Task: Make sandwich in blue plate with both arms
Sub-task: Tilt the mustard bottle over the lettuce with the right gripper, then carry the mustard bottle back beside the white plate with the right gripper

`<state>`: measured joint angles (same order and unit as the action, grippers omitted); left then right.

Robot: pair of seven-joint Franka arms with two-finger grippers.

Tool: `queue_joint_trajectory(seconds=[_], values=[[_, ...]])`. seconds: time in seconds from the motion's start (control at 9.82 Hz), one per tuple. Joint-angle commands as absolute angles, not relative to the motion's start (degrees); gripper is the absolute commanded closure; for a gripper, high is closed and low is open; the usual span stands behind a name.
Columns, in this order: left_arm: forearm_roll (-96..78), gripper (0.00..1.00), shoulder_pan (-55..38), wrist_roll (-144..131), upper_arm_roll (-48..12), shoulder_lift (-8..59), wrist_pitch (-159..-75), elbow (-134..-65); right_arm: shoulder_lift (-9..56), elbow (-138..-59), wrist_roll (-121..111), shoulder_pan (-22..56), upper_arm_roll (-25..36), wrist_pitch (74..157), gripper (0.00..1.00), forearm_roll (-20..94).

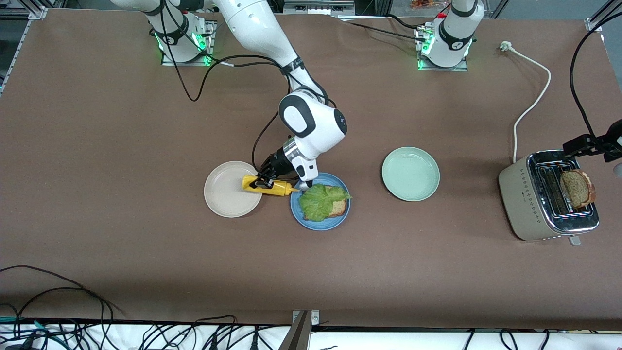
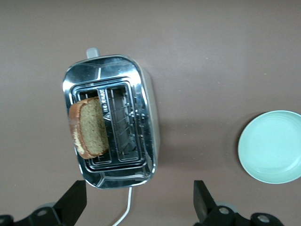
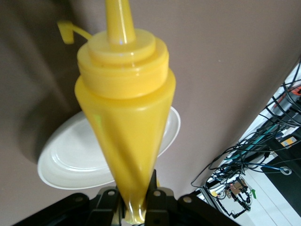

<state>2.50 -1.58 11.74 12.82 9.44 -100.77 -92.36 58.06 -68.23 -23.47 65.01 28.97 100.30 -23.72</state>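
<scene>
The blue plate (image 1: 318, 225) holds one bread slice (image 1: 339, 208) with a ruffled green lettuce leaf (image 1: 319, 200) on top. My right gripper (image 1: 265, 183) (image 3: 134, 190) is shut on a yellow squeeze bottle (image 1: 270, 186) (image 3: 124, 117). The bottle is tipped sideways, its nozzle reaching the blue plate's rim beside the lettuce. A second bread slice (image 1: 578, 188) (image 2: 89, 127) stands up out of a slot of the silver toaster (image 1: 546, 204) (image 2: 113, 122). My left gripper (image 1: 600, 144) (image 2: 138, 207) hangs open above the toaster, nothing between its fingers.
A beige plate (image 1: 225, 197) (image 3: 70, 160) lies beside the blue plate, toward the right arm's end, under the bottle's base. A pale green plate (image 1: 410, 173) (image 2: 275, 147) sits between blue plate and toaster. The toaster's white cord (image 1: 532, 102) runs toward the bases.
</scene>
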Motion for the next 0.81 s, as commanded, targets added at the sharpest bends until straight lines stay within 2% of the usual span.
queue_joint_trajectory(seconds=[0.0, 0.2, 0.31, 0.71], values=[[1.68, 0.00, -1.67, 14.41, 15.81, 12.82, -103.70, -90.62, 55.13, -66.97, -28.11, 63.64, 30.41, 99.84, 1.00, -19.54], [-0.61, 0.00, -1.06, 17.37, 18.10, 15.02, -104.15, -90.53, 45.67, -71.16, -35.29, 55.94, 29.28, 103.34, 1.00, -6.31], [-2.36, 0.00, -0.36, 19.66, 18.45, 15.90, -106.06, -90.61, 42.05, -71.71, -40.90, 50.07, 25.96, 103.71, 1.00, 0.63], [-3.52, 0.00, -0.09, 21.45, 20.30, 20.12, -107.75, -90.53, 37.45, -71.98, -57.00, 32.56, 16.73, 103.18, 1.00, 18.26]])
